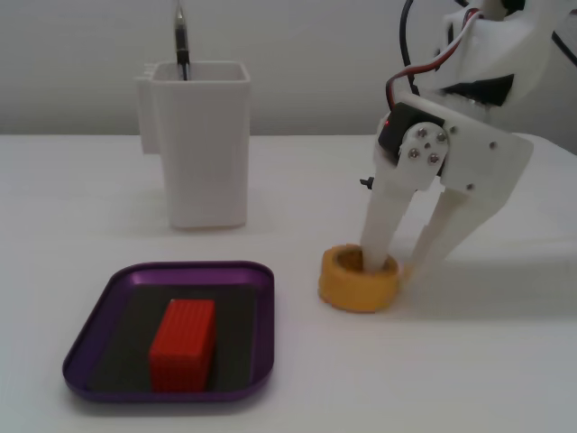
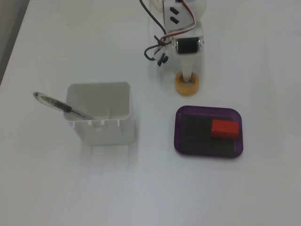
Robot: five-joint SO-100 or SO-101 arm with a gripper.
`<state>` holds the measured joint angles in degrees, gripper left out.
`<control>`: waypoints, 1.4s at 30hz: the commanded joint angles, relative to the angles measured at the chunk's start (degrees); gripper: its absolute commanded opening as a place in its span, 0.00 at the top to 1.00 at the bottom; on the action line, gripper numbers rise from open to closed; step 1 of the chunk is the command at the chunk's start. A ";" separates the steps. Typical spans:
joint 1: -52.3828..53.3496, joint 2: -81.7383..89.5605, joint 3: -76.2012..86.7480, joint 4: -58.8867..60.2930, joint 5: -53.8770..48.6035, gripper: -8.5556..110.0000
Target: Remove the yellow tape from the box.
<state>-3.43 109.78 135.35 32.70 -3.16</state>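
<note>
Tape [image 1: 359, 279] sits flat on the table, outside the tray [image 1: 108, 298], just beside its far right corner in a fixed view. Gripper [image 1: 398, 262] straddles the ring wall: one finger down the hollow core, the other outside, seemingly pinching it. Red block [image 1: 183, 345] alone occupies the tray. White container [image 1: 200, 142] stands well apart; bare table lies all round the tape.

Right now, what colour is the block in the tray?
Red, with a ribbed surface: the block shows best in the lower, closer fixed view.
</note>
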 commanded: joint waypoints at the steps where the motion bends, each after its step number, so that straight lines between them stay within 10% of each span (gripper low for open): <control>1: 1.76 0.18 -1.58 0.70 -0.26 0.83; 15: 1.67 40.34 -1.32 21.36 -0.18 0.73; 27: 2.37 89.03 31.38 27.25 -0.09 0.73; 37: 2.37 86.13 36.83 31.29 0.18 0.74; 42: 2.37 86.22 40.96 31.55 0.53 0.93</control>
<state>-1.32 192.48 174.38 64.16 -3.08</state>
